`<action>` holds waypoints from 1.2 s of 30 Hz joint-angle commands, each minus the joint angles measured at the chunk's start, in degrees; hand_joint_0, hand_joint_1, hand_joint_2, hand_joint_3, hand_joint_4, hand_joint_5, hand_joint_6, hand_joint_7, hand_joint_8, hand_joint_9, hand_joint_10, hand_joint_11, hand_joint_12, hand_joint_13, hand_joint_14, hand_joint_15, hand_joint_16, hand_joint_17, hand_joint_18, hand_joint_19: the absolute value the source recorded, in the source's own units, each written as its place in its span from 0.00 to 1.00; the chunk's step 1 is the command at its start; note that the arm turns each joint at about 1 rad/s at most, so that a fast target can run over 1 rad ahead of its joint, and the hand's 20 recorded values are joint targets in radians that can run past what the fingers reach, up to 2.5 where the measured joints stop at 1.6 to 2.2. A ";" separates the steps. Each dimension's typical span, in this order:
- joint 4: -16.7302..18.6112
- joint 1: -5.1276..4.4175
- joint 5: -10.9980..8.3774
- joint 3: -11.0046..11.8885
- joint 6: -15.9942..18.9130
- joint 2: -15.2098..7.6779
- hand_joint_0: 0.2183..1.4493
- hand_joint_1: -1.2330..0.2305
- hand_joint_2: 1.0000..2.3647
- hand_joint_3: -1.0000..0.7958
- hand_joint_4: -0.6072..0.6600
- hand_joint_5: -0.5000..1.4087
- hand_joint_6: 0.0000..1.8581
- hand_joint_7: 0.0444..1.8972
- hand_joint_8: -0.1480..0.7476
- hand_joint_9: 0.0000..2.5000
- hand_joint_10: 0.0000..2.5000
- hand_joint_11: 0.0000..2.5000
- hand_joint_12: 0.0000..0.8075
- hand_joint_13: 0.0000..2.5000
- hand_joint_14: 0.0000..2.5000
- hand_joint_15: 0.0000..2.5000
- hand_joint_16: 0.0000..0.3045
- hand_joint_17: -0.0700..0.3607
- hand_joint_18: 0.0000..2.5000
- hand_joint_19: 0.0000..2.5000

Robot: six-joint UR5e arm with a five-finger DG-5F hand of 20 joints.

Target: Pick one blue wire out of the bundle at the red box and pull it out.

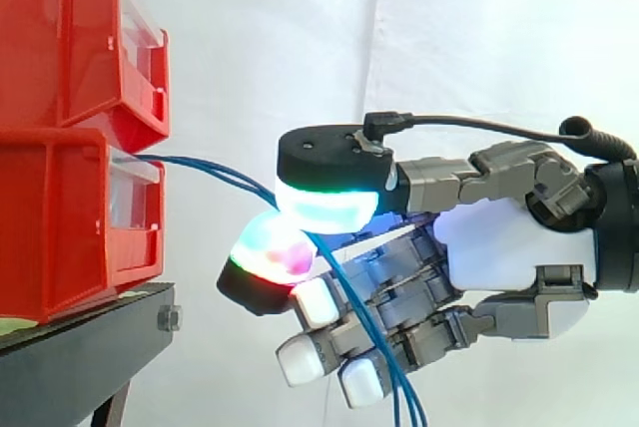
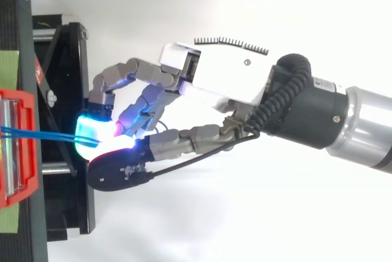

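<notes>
The white curtain backs everything. The arm comes in from the right, grey sleeve first, then a black wrist. Two red bins are stacked at the left on the black stand, each with a clear front panel.

The hand reaches level towards the lower bin but stops short of it. Two of its fingertips are closed together, one glowing green-cyan above and one magenta-red below. They pinch the blue wires between them. The remaining fingers are curled loosely underneath, their pads white.

The wires leave the lower bin's front, run in a shallow curve to the pinch, then drop across the lower fingers and out of the bottom edge. Two strands can be told apart near the bin.

From above, a small white label on the wrist carries dark print too small to read. A red sticker on the stand is likewise illegible, and green tape lies beside it.
</notes>
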State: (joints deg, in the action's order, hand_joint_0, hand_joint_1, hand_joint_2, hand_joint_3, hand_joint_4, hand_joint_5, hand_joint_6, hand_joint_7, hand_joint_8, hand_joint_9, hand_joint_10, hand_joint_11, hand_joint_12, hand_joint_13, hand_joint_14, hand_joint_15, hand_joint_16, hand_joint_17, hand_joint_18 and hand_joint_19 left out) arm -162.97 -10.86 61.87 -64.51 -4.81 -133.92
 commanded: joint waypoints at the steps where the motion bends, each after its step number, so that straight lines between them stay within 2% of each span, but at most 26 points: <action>1: -0.77 0.05 0.00 0.00 -0.02 0.50 0.39 0.29 0.01 0.41 0.64 0.16 0.48 0.62 0.65 0.38 0.01 0.26 0.59 0.38 0.01 0.18 0.20 0.48 0.37 0.21; 11: -1.30 0.23 0.00 0.00 -0.11 1.20 0.40 0.30 0.01 0.40 0.63 0.15 0.48 0.62 0.66 0.38 0.01 0.27 0.59 0.38 0.01 0.18 0.20 0.48 0.37 0.22; 18: -1.30 0.40 0.00 0.00 -2.30 2.26 0.40 0.30 0.01 0.40 0.63 0.15 0.48 0.62 0.66 0.39 0.01 0.31 0.59 0.38 0.01 0.18 0.20 0.48 0.37 0.22; 24: -1.39 0.58 0.00 0.00 -2.57 2.26 0.41 0.30 0.01 0.39 0.61 0.15 0.48 0.62 0.66 0.39 0.01 0.32 0.59 0.38 0.01 0.18 0.20 0.48 0.37 0.22; 31: -1.39 0.67 0.00 0.00 -2.66 2.26 0.45 0.28 0.01 0.33 0.56 0.15 0.48 0.52 0.62 0.37 0.01 0.32 0.56 0.38 0.01 0.19 0.20 0.47 0.37 0.21; 36: -1.39 0.75 0.00 0.00 -2.57 2.26 0.46 0.27 0.00 0.32 0.55 0.15 0.48 0.52 0.62 0.37 0.01 0.32 0.56 0.38 0.01 0.19 0.19 0.47 0.38 0.21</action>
State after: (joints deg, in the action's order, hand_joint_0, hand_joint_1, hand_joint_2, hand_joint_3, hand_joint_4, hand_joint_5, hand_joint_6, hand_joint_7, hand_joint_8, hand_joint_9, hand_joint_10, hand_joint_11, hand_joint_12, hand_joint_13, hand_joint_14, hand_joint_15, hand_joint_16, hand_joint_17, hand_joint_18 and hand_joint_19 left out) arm -164.35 -10.18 61.87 -64.51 -7.45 -131.66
